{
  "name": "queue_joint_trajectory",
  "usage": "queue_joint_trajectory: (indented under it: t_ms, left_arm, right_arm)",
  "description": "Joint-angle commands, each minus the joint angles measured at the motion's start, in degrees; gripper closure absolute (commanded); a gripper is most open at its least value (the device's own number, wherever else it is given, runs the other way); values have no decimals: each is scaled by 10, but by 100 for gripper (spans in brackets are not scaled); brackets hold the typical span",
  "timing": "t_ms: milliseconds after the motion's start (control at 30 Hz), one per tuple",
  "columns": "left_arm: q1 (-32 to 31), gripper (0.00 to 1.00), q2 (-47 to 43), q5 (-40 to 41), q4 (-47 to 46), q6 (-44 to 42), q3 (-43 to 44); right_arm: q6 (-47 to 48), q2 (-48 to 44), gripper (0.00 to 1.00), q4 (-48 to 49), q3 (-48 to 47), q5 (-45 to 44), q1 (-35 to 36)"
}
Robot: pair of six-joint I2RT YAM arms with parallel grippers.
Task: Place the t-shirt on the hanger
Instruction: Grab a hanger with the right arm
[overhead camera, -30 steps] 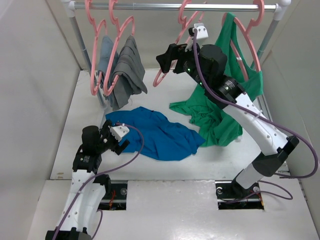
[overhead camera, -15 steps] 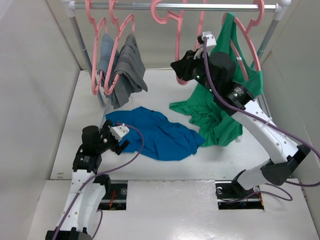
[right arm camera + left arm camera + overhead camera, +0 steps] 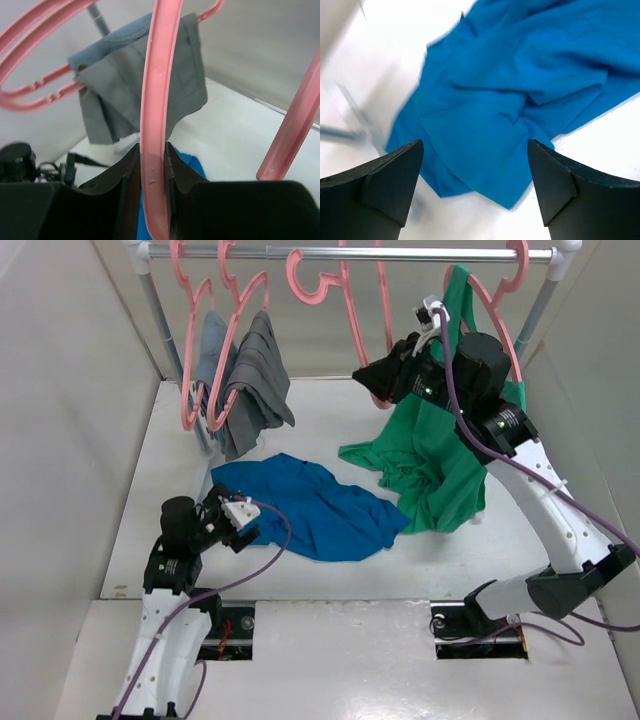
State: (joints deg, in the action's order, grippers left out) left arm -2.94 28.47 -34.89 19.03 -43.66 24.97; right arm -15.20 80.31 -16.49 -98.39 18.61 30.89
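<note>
R gripper (image 3: 152,160) clamped on hanger (image 3: 152,100) at far-edge rail (image 3: 420,254); t-shirt (image 3: 520,75) just ahead of L gripper (image 3: 474,150), jaws wide, long axis toward table (image 3: 300,430) centre.

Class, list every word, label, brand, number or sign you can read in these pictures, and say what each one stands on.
None: no text can be read in any view.
The blue t-shirt is plain.
The pink hanger shows no lettering.
The green top and the grey garments show no label.

Green top (image 3: 432,476), grey garments (image 3: 255,390), metal rail (image 3: 450,254)
</note>
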Motion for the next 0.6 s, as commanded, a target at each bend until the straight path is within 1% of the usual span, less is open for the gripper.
queue_joint_trajectory:
  t_ms: [0, 33, 67, 100, 133, 167, 233, 333, 433, 533, 567]
  left_arm:
    - [-3, 18, -53, -79, 6, -73, -8]
    - [-3, 17, -90, -90, -3, -73, -13]
    - [-3, 17, -108, -96, -19, -73, -19]
    - [-3, 15, -125, -101, -65, -57, -19]
    - [-3, 15, -139, -101, -91, -24, -25]
    - [-3, 15, -157, -101, -113, -11, -25]
    - [-3, 15, -157, -116, -148, -5, -19]
    - [-3, 14, -120, -150, -154, 9, 15]
    - [-3, 14, -72, -185, -147, 23, 55]
    - [-3, 14, -48, -206, -147, 23, 75]
    - [-3, 14, -48, -207, -164, 23, 80]
  right_arm:
    - [38, -7, 100, -20, -4, 134, -19]
    - [56, -7, 100, -50, -4, 144, -26]
    - [64, -7, 100, -60, -4, 169, -26]
    - [70, -7, 100, -60, 5, 181, -31]
    - [75, -7, 100, -60, 12, 193, -31]
    - [76, -7, 100, -60, 21, 207, -31]
    - [76, -12, 100, -36, 48, 247, -31]
    - [81, -18, 100, -29, 60, 259, -26]
    - [106, -24, 100, -49, 79, 264, -26]
    - [125, -52, 100, -65, 123, 274, -26]
    - [130, -59, 100, -71, 150, 274, -26]
